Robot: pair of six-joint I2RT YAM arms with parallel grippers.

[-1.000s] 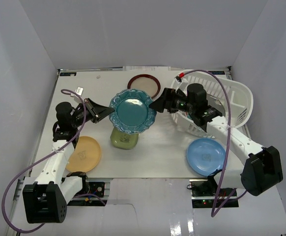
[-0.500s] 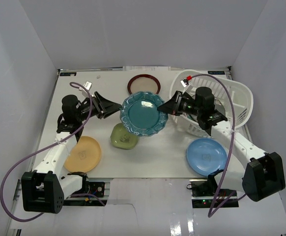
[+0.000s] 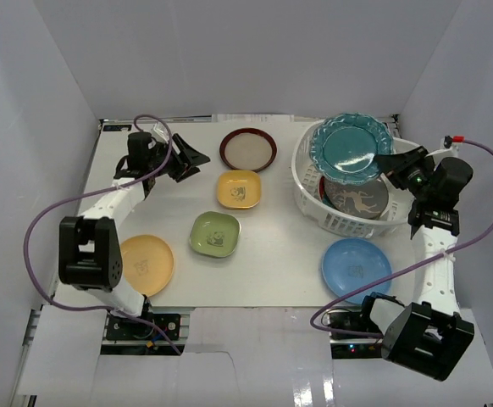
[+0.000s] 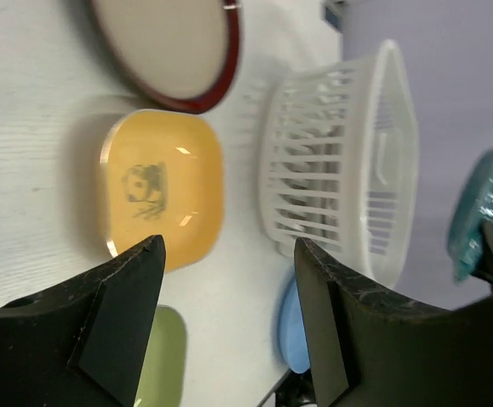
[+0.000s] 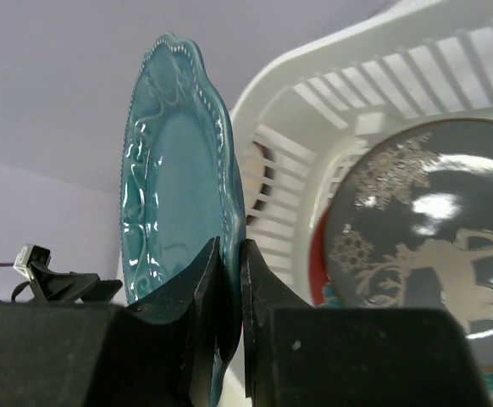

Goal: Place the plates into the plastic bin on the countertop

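My right gripper (image 3: 388, 163) (image 5: 232, 254) is shut on the rim of the teal scalloped plate (image 3: 348, 148) (image 5: 174, 170), which is held tilted above the back left part of the white plastic bin (image 3: 314, 203) (image 5: 382, 59). In the bin lies the grey deer plate (image 3: 361, 199) (image 5: 424, 246) on a red-edged one (image 5: 318, 271). My left gripper (image 3: 197, 158) (image 4: 229, 263) is open and empty over the back left of the countertop (image 3: 280, 246), left of the dark-red rimmed plate (image 3: 248, 149) (image 4: 170, 42). The square yellow plate (image 3: 239, 188) (image 4: 162, 186) lies to the front right of its jaws.
A square green plate (image 3: 214, 233) (image 4: 166, 356) sits mid-table. A round yellow plate (image 3: 147, 264) lies at the front left and a plain blue plate (image 3: 356, 269) (image 4: 289, 339) at the front right, in front of the bin. White walls enclose the table.
The teal plate passed from my left gripper to my right, which carried it right to above the bin. My left gripper opened and pulled back toward the rear of the table.
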